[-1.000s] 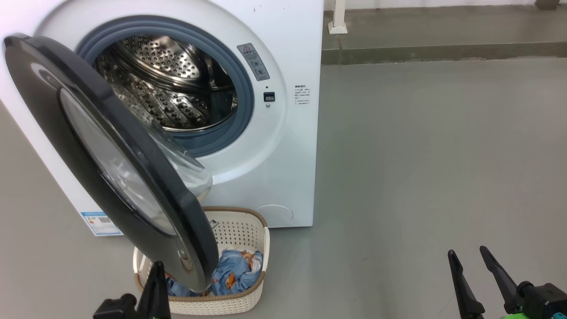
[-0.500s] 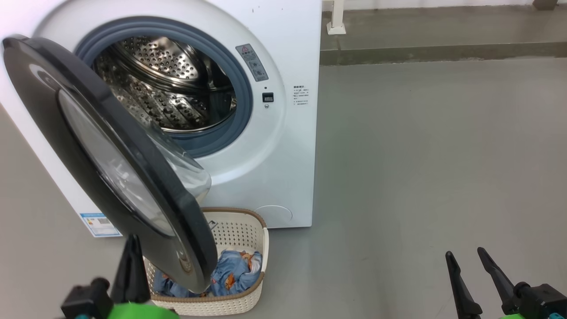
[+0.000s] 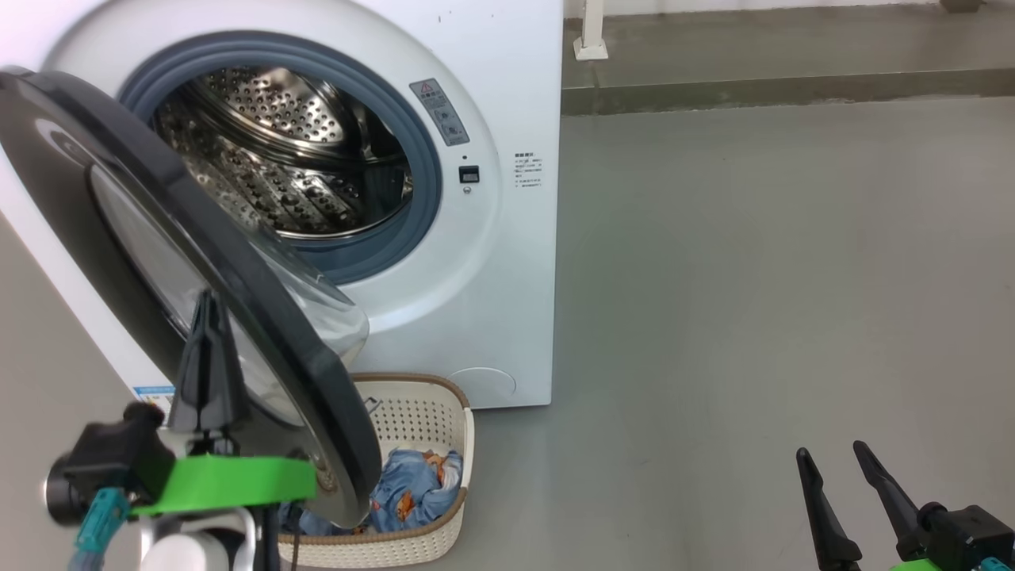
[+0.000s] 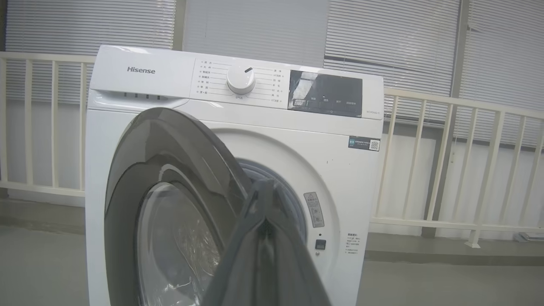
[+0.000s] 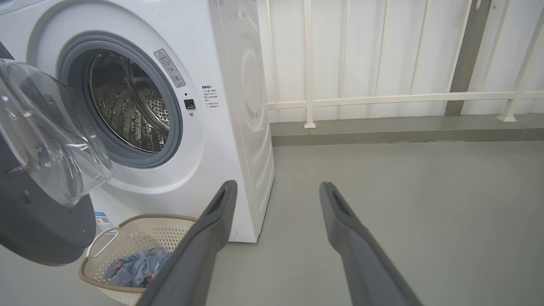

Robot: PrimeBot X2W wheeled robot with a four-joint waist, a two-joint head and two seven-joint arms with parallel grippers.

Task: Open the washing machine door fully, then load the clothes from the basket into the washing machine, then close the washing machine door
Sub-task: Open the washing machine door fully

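Your washer (image 3: 476, 301) stands far left. Its door (image 3: 47, 159) hangs partly open, swung out toward you over the basket (image 3: 420, 416) on the floor just in front. The clothes (image 3: 412, 488) lie bundled in that basket. Your left gripper (image 3: 208, 305), fingers pressed together on nothing, rises before the door's glass; contact can't be told. Your right gripper (image 3: 833, 450) is spread wide and empty, near right.

White washing machine (image 3: 492, 262), glossy black door (image 3: 262, 317), cream basket (image 3: 428, 412), seemingly orange-printed blue clothes (image 3: 412, 488)
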